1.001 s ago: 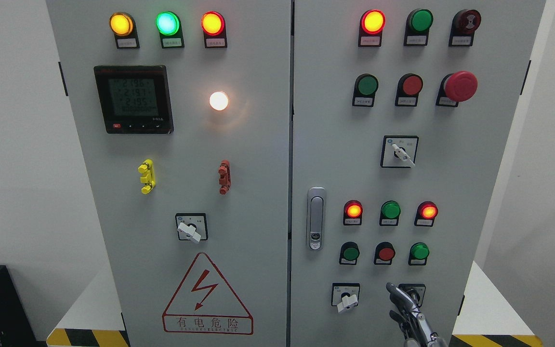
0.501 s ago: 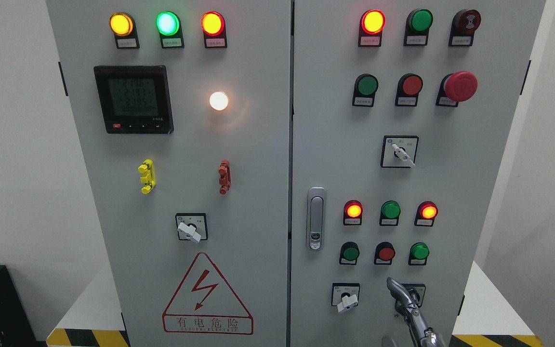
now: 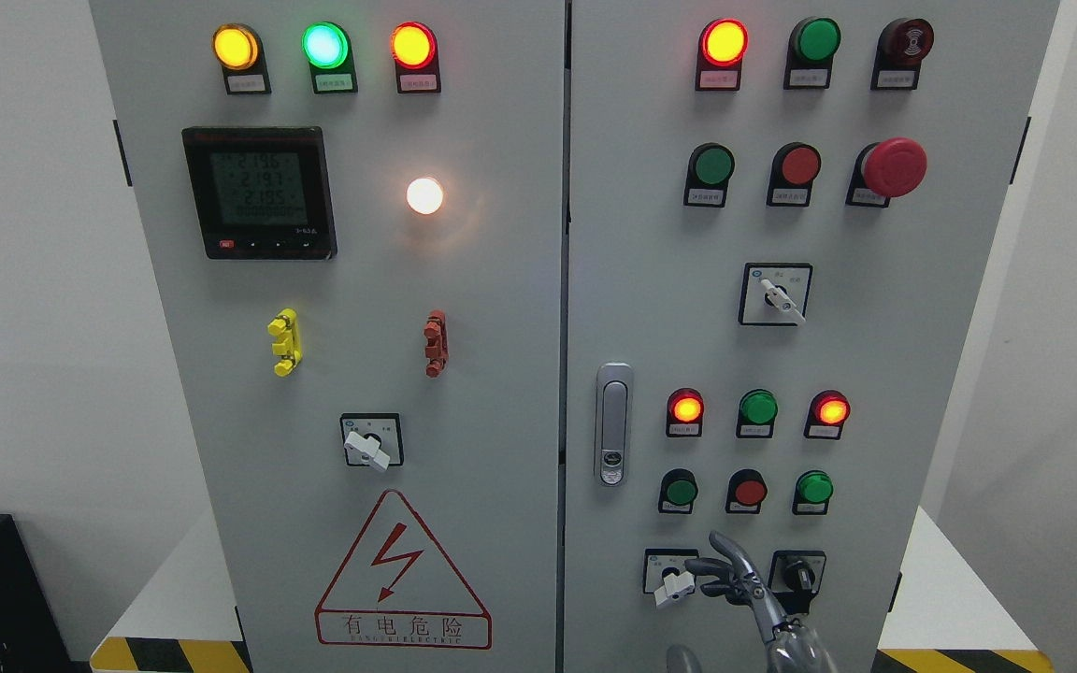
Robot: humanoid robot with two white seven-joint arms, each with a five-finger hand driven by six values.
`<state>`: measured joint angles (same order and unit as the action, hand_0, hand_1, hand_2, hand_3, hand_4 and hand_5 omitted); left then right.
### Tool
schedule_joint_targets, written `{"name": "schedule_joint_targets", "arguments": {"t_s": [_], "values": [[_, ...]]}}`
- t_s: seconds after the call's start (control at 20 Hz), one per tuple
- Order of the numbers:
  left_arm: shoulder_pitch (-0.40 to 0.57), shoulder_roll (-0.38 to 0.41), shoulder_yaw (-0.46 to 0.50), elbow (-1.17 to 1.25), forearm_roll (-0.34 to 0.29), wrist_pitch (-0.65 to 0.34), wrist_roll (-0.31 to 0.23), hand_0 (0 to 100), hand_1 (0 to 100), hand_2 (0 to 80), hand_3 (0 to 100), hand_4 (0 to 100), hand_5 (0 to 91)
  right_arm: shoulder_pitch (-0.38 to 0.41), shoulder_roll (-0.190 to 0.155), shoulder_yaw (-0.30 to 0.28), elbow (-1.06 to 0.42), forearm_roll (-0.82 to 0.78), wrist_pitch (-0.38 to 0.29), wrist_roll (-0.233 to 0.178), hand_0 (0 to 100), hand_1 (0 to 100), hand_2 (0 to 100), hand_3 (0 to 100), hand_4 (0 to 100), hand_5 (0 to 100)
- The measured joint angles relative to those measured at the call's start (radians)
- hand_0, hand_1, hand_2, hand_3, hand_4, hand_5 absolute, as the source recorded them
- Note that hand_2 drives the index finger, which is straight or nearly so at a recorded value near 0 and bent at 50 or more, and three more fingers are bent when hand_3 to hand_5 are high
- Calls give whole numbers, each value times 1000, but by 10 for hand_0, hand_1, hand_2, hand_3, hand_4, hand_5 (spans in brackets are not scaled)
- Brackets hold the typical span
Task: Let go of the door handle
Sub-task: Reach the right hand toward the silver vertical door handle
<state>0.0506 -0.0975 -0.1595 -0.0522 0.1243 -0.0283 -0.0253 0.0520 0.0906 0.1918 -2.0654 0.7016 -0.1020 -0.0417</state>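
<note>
Right hand [image 3: 735, 584] moves partly closed, well below door handle [image 3: 613, 425].

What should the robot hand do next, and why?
Probably draw the right hand down and away from the cabinet. Its fingers look partly curled and hold nothing, low beside the white selector switch. The door handle stands free higher up, so the letting go seems done.

The door handle [image 3: 613, 425] is a slim, upright silver lever set in a grey oval housing, with a small lock at its lower end. It lies flush at the left edge of the right cabinet door [image 3: 651, 280], untouched.
</note>
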Motion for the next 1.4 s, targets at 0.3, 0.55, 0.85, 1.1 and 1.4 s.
{"name": "schedule_joint_targets", "arguments": {"t_s": [0.3, 0.55, 0.85, 1.1, 1.4], "values": [[0, 0, 0, 0, 0, 0, 0, 0, 0, 45, 109, 8, 0, -31, 16, 21, 30, 189, 1, -17, 353, 250, 0, 712, 702, 723], [0, 0, 0, 0, 0, 0, 0, 0, 0, 45, 110, 8, 0, -43, 25, 33, 54, 348, 2, -45, 338, 250, 0, 715, 705, 726], [0, 0, 0, 0, 0, 0, 0, 0, 0, 45, 111, 7, 0, -68, 31, 55, 86, 499, 81, -72, 316, 251, 0, 737, 715, 745], [0, 0, 0, 0, 0, 0, 0, 0, 0, 45, 111, 7, 0, -113, 35, 74, 115, 585, 122, -98, 305, 247, 0, 737, 714, 749], [0, 0, 0, 0, 0, 2, 0, 0, 0, 45, 110, 6, 0, -148, 38, 105, 142, 666, 159, -101, 303, 243, 0, 737, 714, 751]]}}
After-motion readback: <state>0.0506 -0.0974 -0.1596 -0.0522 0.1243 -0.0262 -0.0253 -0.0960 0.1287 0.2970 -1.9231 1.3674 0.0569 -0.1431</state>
